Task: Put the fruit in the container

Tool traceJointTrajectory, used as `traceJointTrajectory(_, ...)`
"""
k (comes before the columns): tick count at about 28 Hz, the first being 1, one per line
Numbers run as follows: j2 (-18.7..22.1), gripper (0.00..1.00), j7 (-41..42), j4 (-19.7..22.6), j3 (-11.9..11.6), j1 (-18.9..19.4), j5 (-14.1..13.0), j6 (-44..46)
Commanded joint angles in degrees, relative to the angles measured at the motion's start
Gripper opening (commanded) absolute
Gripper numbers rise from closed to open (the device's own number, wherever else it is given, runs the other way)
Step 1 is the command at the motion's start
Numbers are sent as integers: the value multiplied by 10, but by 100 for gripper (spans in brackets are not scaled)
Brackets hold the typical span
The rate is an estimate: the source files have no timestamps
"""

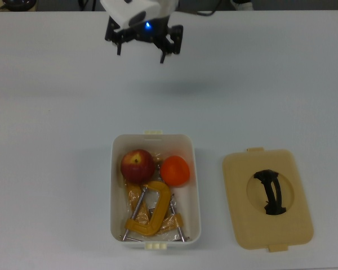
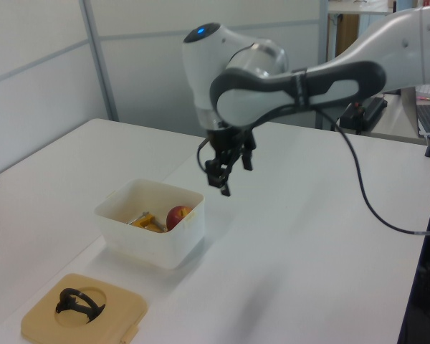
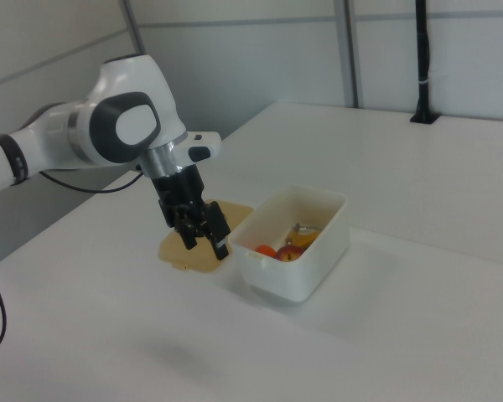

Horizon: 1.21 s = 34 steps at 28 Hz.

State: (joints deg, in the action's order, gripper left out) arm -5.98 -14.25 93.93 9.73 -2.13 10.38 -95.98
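Note:
The white container (image 1: 196, 191) stands on the table near the top view's bottom edge. Inside it, the dark red apple (image 1: 137, 165) and the orange (image 1: 175, 170) lie side by side at the end nearer the arm. In the left view only the apple (image 2: 178, 215) of the two fruits shows above the container wall (image 2: 147, 240). My gripper (image 1: 141, 55) hangs open and empty, high above the table and well away from the box, near the top view's upper edge. The left view shows the gripper (image 2: 222, 180) raised to the container's right. The right view has the gripper (image 3: 203, 239) left of the container (image 3: 298, 268).
Yellow C-clamps (image 1: 152, 211) fill the other half of the box. The flat tan lid (image 1: 267, 198) with its black handle lies on the table to the top view's right of the box, and shows as the lid (image 2: 82, 312) in the left view.

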Motion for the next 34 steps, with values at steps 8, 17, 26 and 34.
traceJointTrajectory(8,70,100,58,37,-57,3,-62,37)
traceJointTrajectory(17,83,100,71,62,-66,3,-82,-37)
traceJointTrajectory(26,79,100,74,57,-79,3,-85,-54)
traceJointTrajectory(34,77,100,74,48,-82,-4,-85,-49)
